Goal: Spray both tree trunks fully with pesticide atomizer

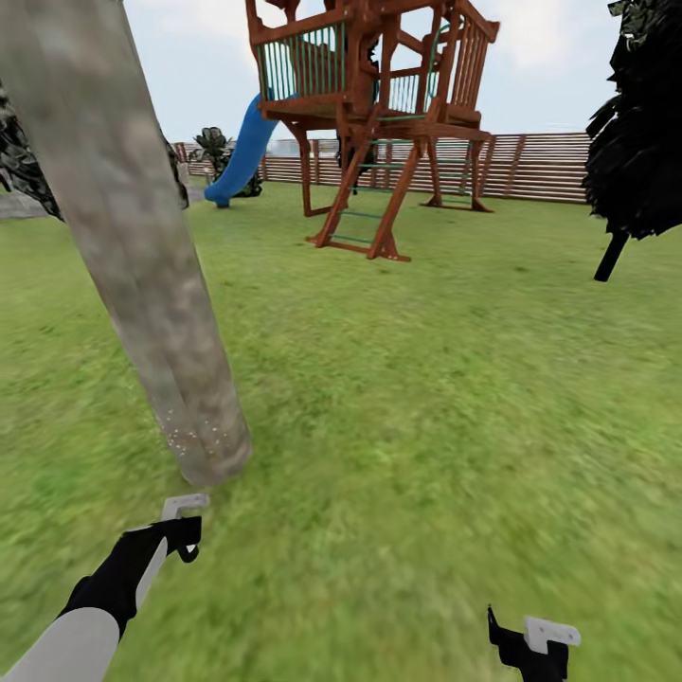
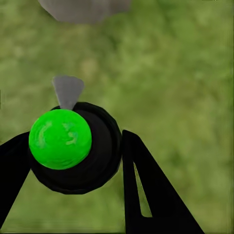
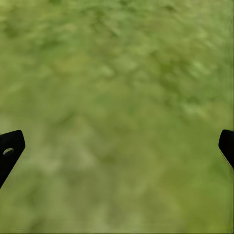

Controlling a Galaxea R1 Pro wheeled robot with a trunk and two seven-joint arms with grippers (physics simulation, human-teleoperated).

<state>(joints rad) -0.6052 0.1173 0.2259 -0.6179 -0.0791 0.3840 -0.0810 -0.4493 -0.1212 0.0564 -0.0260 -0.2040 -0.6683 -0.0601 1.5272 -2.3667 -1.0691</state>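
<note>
A thick tree trunk [image 1: 142,246] of mottled grey-tan bark leans across the left of the head view, and pale specks dot its base. My left gripper [image 1: 187,538] hovers over the grass just in front of that base. In the left wrist view my left gripper [image 2: 73,151] is shut on the pesticide atomizer [image 2: 105,151]. The atomizer is a round black body with a bright green cap, and its grey nozzle points at the trunk foot [image 2: 83,9]. Low on the right, my right gripper [image 1: 519,646] hangs above bare lawn. Its fingers [image 3: 9,148] are spread wide with nothing between them.
A wooden play tower [image 1: 379,114] with a blue slide [image 1: 242,152] stands ahead on the lawn. Behind it runs a brown slatted fence [image 1: 540,166]. A dark-leaved tree [image 1: 639,133] on a thin stem stands at the right edge, and bushes [image 1: 19,170] sit at the left.
</note>
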